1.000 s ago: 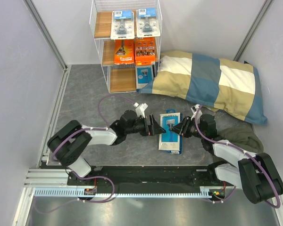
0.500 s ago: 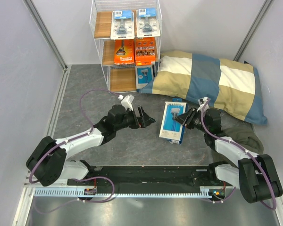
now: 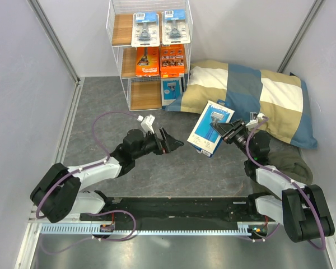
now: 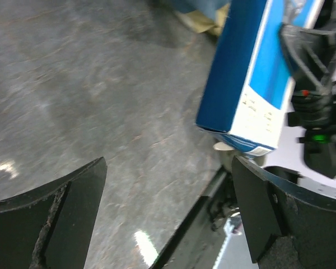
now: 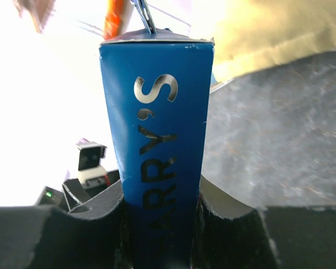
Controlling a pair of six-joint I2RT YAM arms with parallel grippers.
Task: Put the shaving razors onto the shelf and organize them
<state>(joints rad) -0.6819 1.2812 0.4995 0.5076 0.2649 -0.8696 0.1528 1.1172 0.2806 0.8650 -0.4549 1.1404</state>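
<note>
The white wire shelf [image 3: 123, 29] stands at the back. Its top tier holds two clear blister razor packs [image 3: 146, 29], the middle tier two orange packs [image 3: 148, 61], and the bottom tier one blue box [image 3: 171, 89]. My right gripper [image 3: 224, 133] is shut on a second blue razor box [image 3: 211, 128], lifted off the floor and tilted in front of the pillow. In the right wrist view the box [image 5: 159, 134] stands edge-on between the jaws [image 5: 159, 224]. My left gripper [image 3: 171, 141] is open and holds nothing, left of the box [image 4: 252, 73].
A blue-and-beige checked pillow [image 3: 252, 101] lies right of the shelf, its corner against the bottom tier. A dark green cloth [image 3: 288, 159] sits under the pillow's near edge. Grey walls close in both sides. The left halves of the shelf tiers show bare wood.
My right gripper has raised the blue box off the floor and carried it up and right, tilting it. My left gripper has risen a little and drawn back to the left.
</note>
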